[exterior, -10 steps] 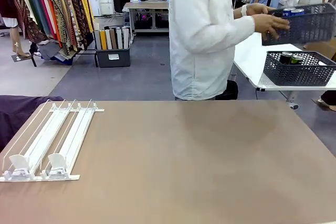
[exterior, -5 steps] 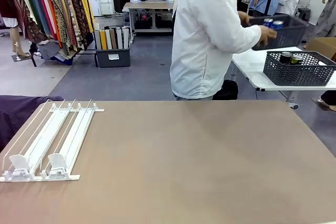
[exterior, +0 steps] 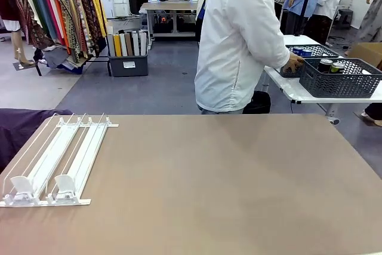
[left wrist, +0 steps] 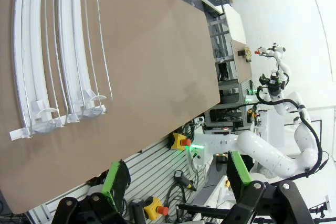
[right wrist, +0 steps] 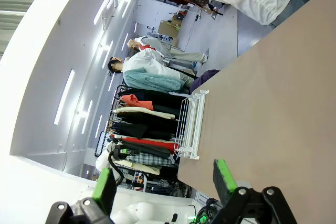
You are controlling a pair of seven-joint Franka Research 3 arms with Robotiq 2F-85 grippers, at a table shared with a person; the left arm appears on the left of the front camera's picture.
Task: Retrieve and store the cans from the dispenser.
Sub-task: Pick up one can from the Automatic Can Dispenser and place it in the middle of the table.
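My left gripper hangs wide open off the table's near edge, the empty dispenser lying beyond it on the near left. My right gripper gapes too, the dispenser far across the table.

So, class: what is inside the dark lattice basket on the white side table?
Two can tops show above the rim of the basket: one dark can and one green-topped can. The lattice wall hides their bodies and anything lower down.
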